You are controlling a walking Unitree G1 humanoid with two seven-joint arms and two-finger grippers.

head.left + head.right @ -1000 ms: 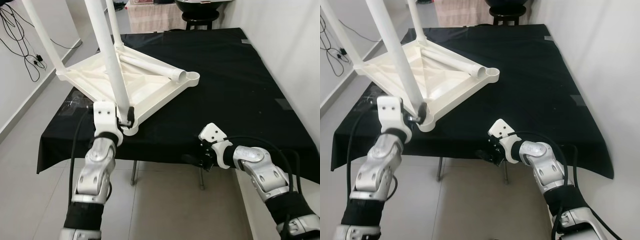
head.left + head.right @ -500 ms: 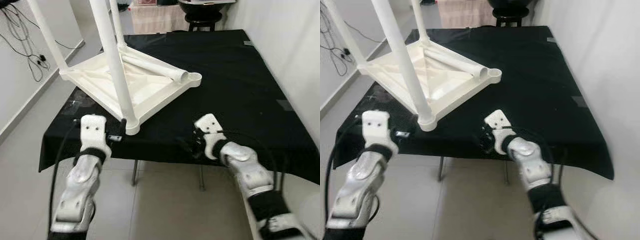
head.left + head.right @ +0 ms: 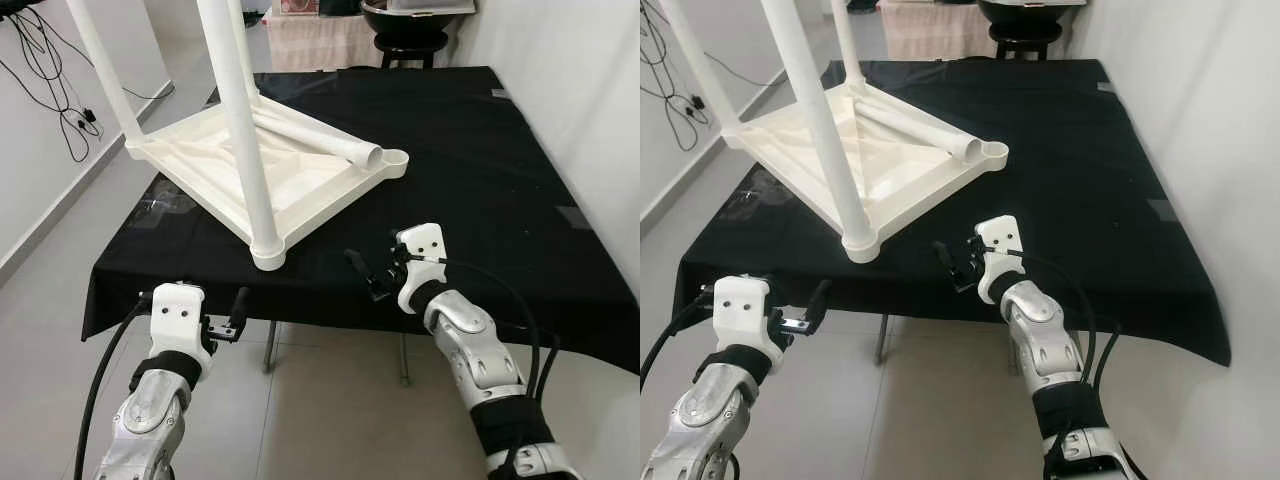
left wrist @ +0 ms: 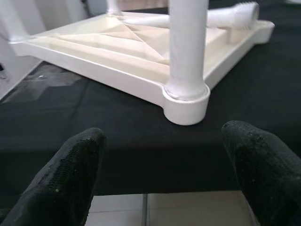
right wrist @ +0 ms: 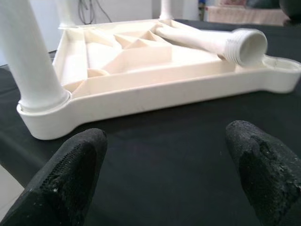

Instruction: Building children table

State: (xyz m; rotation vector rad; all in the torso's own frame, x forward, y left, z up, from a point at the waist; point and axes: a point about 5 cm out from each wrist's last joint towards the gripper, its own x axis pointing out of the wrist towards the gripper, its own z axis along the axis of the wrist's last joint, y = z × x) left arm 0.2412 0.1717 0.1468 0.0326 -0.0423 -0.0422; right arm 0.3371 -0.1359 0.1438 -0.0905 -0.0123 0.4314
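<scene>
You have the white plastic children's table top (image 3: 230, 165) lying upside down on the black cloth-covered work table (image 3: 480, 170), in the upper left of the head view. Three white round legs stand up from its corners: the nearest leg (image 3: 240, 120) rises from the corner closest to the cloth's front edge, and two more rise at the far left. A fourth white leg with a threaded open end (image 3: 320, 140) lies loose across the underside, its open end just beside the empty round socket (image 3: 395, 160) at the right corner.

Your left gripper (image 3: 240, 305) sits in the lower left of the frame, at the front edge of the cloth and apart from the table top. In the left wrist view its fingers (image 4: 70, 174) are spread wide, with the nearest leg's socket beyond them, and grasp nothing.

Your right gripper (image 3: 362, 272) hovers over the black cloth at centre frame, near the table top's front right edge but not touching it. Its fingers (image 5: 75, 169) are also spread apart and empty.
</scene>
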